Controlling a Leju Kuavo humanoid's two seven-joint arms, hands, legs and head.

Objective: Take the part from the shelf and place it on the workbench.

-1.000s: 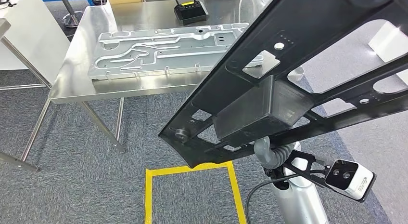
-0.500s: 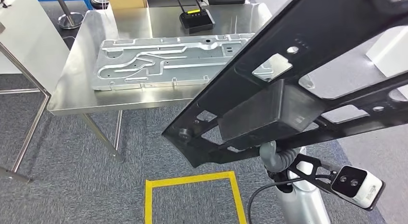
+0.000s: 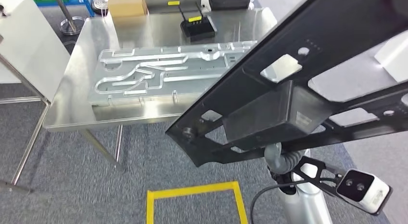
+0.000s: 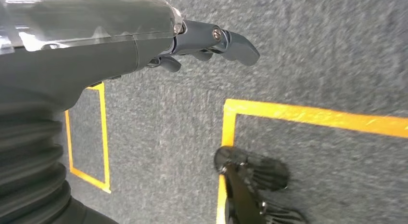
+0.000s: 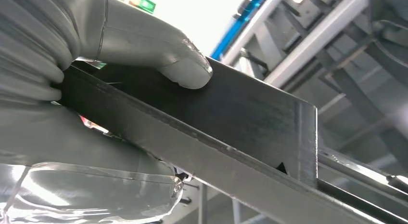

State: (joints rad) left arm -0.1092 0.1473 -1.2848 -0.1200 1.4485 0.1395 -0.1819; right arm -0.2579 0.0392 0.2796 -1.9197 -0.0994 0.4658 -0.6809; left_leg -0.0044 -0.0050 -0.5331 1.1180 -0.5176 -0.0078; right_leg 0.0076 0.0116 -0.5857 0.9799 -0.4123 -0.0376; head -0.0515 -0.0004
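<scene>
The right hand (image 5: 96,103) is clamping the black frame (image 3: 298,84), thumb pressing on its flat face, holding it tilted in the air near the steel table (image 3: 72,103). The left hand (image 4: 144,46) is hanging slack, holding nothing. A silver plate (image 3: 159,74) is lying on the table. The camera has moved closer since earlier.
</scene>
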